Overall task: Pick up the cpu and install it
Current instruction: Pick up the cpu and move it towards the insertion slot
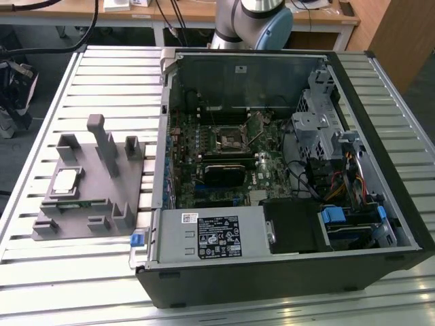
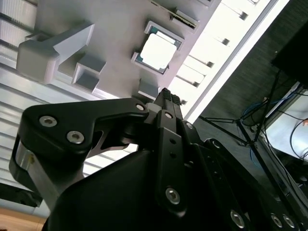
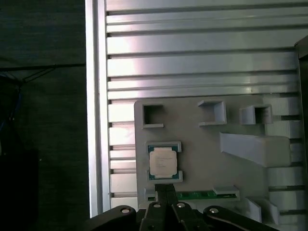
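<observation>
The cpu (image 3: 162, 162) lies flat, silver lid up, in its little pocket on the grey fixture (image 3: 202, 139). The fixture sits on the slatted surface (image 1: 102, 68) beside the open case (image 1: 285, 272), on the exterior view's left. The chip hasn't been lifted yet. The tool (image 3: 166, 188) hangs above the fixture, just short of the chip in both wrist views, its two fingers pinched together on nothing. The socket (image 1: 231, 139) sits on the board inside the case, well apart from the fixture.

By the look of it the chip is light, thin and quite stiff, with a smooth metal top that would give little purchase from above. I'd reckon it fragile too: the contacts underneath and the rim of its green board wouldn't take kindly to hard squeezing or a drop. Raised lips of the pocket hug two opposite ends, and the other two sides look free. Those bare edges seem the place to take hold, gently and squarely, keeping it level.
</observation>
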Motion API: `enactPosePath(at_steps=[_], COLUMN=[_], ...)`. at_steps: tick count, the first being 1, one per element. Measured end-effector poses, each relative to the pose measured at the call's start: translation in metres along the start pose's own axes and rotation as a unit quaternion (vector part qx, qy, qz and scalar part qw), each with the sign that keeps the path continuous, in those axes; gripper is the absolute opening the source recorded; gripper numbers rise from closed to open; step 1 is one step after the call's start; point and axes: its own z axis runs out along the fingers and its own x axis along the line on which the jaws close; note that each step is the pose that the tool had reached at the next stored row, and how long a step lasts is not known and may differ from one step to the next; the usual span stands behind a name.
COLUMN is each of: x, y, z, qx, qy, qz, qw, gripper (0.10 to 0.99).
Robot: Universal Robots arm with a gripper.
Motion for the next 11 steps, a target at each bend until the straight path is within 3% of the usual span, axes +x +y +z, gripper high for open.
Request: enactPosePath(at_steps=[11], x=[-0.0006], y=[-0.0032], z=[0.0198], qx=[0.0], qy=[0.0021], qz=[-0.012], qw=[0.9999], gripper=[0.106])
